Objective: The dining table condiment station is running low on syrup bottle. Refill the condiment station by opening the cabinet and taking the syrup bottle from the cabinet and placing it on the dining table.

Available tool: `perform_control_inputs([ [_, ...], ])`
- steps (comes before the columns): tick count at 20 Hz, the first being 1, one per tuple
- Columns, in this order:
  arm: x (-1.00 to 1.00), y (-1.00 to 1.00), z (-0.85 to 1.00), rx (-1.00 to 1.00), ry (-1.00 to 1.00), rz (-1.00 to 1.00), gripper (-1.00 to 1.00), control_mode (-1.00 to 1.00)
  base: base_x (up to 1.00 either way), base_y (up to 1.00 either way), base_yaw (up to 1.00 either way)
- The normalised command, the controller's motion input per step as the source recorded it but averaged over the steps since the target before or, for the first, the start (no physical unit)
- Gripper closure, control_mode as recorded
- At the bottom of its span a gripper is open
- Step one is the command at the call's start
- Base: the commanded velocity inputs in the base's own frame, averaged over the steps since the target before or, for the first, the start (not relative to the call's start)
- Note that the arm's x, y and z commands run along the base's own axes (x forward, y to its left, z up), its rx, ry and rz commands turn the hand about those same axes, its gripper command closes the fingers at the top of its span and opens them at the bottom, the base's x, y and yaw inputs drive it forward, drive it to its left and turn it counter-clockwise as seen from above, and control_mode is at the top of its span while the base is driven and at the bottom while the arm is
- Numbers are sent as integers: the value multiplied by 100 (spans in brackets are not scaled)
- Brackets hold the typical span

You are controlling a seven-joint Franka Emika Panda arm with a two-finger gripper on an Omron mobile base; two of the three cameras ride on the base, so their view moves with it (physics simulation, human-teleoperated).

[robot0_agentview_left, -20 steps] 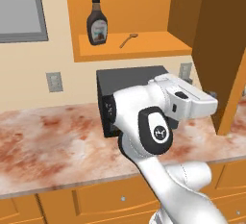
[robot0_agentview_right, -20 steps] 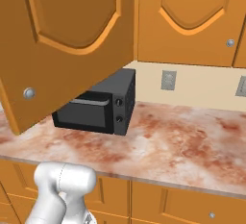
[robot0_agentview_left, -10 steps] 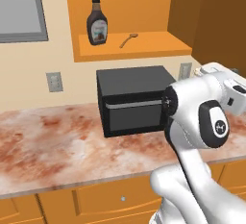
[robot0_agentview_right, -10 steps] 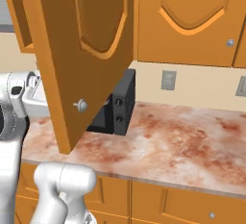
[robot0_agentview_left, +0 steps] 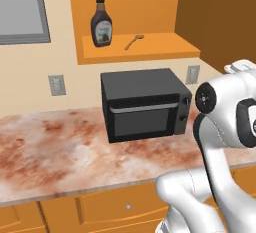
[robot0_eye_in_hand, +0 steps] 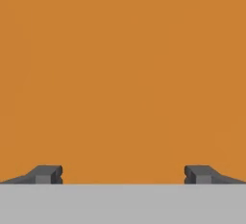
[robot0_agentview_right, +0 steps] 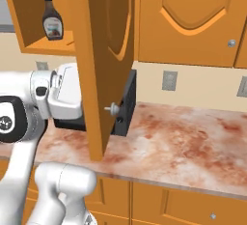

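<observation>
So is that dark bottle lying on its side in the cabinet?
No, the syrup bottle stands upright on the cabinet shelf, cap up, left of a spoon.

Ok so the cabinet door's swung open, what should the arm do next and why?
Probably pull back from the door and turn toward the syrup bottle on the shelf: the pincer is open, facing flat orange wood, holding nothing.

syrup bottle (robot0_agentview_left: 101,22) upright, cabinet (robot0_agentview_right: 103,64) open

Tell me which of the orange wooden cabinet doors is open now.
The leftmost orange wooden cabinet door stands swung out edge-on, baring the dark brown syrup bottle. The arched-panel door right of it lies flat and shut.
</observation>
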Motion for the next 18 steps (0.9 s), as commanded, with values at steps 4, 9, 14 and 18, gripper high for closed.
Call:
perform_control_inputs([
  [4, -5, 10, -4, -1, 0, 5, -100, -100, 0, 0, 0],
  [9, 2, 81, 0, -2, 0, 28, -100, -100, 0, 0, 0],
  [14, 45, 70, -2, 0, 0, 60, -100, -100, 0, 0, 0],
  [18, 70, 66, 0, 0, 0, 56, -100, -100, 0, 0, 0],
])
